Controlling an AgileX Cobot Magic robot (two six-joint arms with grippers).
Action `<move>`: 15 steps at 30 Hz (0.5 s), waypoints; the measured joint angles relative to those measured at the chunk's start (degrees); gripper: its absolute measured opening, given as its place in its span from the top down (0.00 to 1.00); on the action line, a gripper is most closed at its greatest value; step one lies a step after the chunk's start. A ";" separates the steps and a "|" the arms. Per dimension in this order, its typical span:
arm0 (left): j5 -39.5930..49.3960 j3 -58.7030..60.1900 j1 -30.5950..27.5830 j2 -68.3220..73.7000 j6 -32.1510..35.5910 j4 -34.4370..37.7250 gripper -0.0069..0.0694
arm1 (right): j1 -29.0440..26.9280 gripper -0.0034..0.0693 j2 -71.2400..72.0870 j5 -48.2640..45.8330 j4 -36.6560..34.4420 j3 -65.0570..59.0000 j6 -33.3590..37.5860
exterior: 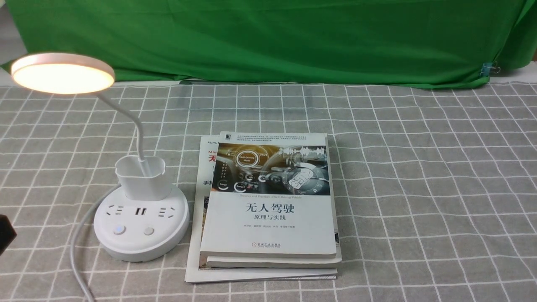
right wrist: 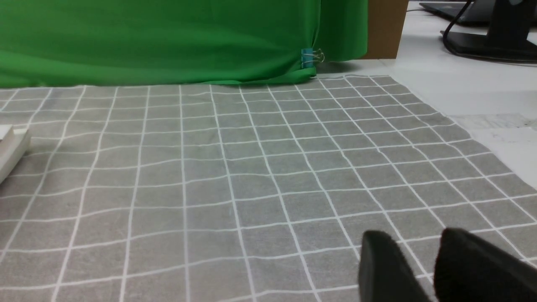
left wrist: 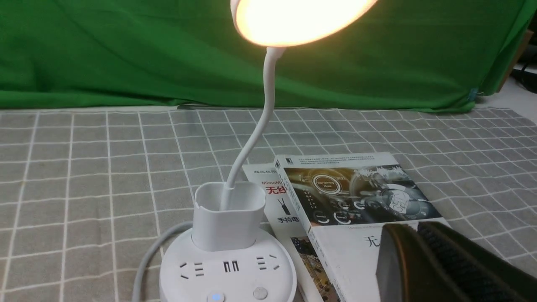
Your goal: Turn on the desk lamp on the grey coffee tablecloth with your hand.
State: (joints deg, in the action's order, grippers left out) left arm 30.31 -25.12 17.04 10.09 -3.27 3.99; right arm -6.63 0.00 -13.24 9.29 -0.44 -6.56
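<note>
The white desk lamp [exterior: 140, 226] stands on the grey coffee tablecloth [exterior: 419, 188] at the front left. Its disc head [exterior: 63, 74] glows warm yellow. On its round base the left button [exterior: 119, 230] shows a blue light and the right button [exterior: 148, 231] is dark. The lamp also shows in the left wrist view [left wrist: 228, 218]. My left gripper [left wrist: 413, 228] is shut and empty, hovering to the left of the lamp base. Only a black corner of the left hand [exterior: 6, 235] shows in the front view. My right gripper [right wrist: 415, 239] is open and empty, low over bare cloth.
A stack of books [exterior: 268, 209] lies right beside the lamp base. The lamp's grey cable [exterior: 77, 247] runs off the front edge. A plain green cloth [exterior: 272, 37] hangs behind, pinned with a clip [exterior: 488, 69]. The cloth's right edge [right wrist: 474, 134] meets a white table.
</note>
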 joint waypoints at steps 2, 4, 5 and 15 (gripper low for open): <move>0.00 0.00 0.00 0.00 0.45 0.00 0.88 | 0.00 0.62 0.00 0.00 0.00 0.00 0.00; 0.00 0.00 0.00 0.00 0.45 0.00 0.88 | 0.00 0.62 0.00 0.00 0.00 0.00 0.00; 0.00 0.00 0.00 0.00 0.50 0.00 0.88 | 0.00 0.62 0.00 0.00 0.00 0.00 0.00; -13.35 12.60 -4.43 -5.71 4.36 -4.45 0.88 | 0.00 0.62 0.00 0.00 0.00 0.00 0.00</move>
State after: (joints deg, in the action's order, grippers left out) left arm 16.96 -12.52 12.61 4.37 1.09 -0.46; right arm -6.63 0.00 -13.24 9.29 -0.44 -6.56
